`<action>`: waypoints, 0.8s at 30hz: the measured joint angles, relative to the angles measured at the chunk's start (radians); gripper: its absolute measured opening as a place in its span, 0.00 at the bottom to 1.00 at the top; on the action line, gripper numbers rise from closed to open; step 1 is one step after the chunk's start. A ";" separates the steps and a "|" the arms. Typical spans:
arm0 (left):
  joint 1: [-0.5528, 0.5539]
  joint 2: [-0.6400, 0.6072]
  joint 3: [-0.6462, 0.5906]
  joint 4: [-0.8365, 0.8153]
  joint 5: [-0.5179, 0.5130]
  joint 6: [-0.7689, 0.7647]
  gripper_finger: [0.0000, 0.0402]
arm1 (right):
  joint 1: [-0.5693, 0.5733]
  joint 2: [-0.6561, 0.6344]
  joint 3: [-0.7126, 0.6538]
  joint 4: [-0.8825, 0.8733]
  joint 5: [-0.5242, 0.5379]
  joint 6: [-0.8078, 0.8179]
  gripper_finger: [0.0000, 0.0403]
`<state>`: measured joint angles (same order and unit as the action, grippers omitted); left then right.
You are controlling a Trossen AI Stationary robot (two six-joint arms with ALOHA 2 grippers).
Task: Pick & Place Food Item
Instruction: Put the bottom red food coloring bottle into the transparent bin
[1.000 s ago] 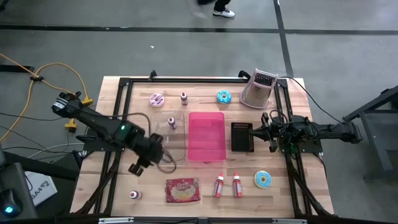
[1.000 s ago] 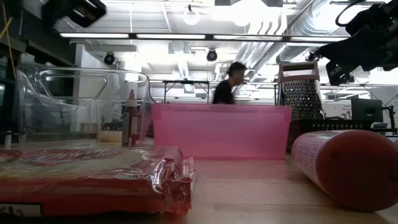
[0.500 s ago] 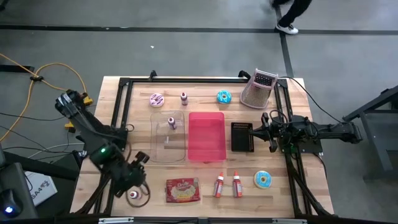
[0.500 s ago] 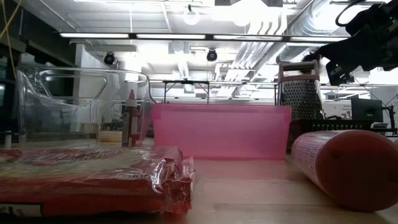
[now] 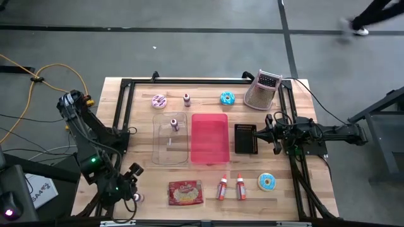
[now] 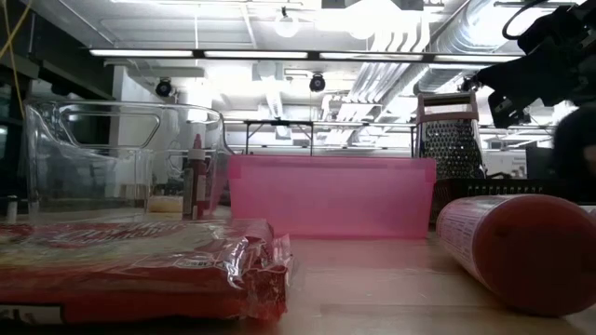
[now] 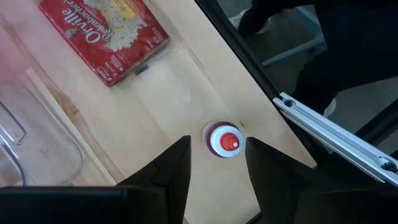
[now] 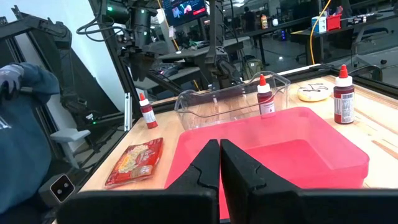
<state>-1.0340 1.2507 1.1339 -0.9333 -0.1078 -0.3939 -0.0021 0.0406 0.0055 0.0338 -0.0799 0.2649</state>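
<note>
Small red-capped bottle point(image 7: 224, 140), the task's food item, upright on the wooden desk point(image 5: 208, 190) at its near left corner, just beside the red popcorn packet point(image 5: 185, 192). Left gripper point(image 5: 130, 187) hangs directly above the bottle, jaws apart, one finger point(image 7: 171, 165) on either side of the cap and neither touching it. Beyond the popcorn packet stands the clear tub point(image 5: 171, 139), with another small bottle point(image 5: 175, 125) inside it, and touching the tub's right side lies the pink tray point(image 5: 209, 137). Right gripper point(image 5: 269, 132) waits over the desk on the far side of the pink tray from the popcorn packet, above a dark grid block point(image 5: 245, 139), jaws closed together and empty.
</note>
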 joint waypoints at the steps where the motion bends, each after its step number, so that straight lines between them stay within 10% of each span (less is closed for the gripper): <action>1: 0.000 0.000 0.000 0.000 0.000 0.000 0.39 | 0.000 0.000 0.000 0.000 0.000 0.000 0.00; 10: -0.005 0.051 0.000 0.008 0.000 0.000 0.57 | 0.000 0.000 0.000 0.000 0.000 0.000 0.00; 24: -0.025 0.158 0.000 0.036 0.001 0.001 0.58 | 0.000 0.000 0.000 0.000 0.000 0.000 0.00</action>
<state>-1.0592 1.4086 1.1339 -0.8973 -0.1069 -0.3932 -0.0022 0.0406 0.0059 0.0338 -0.0799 0.2653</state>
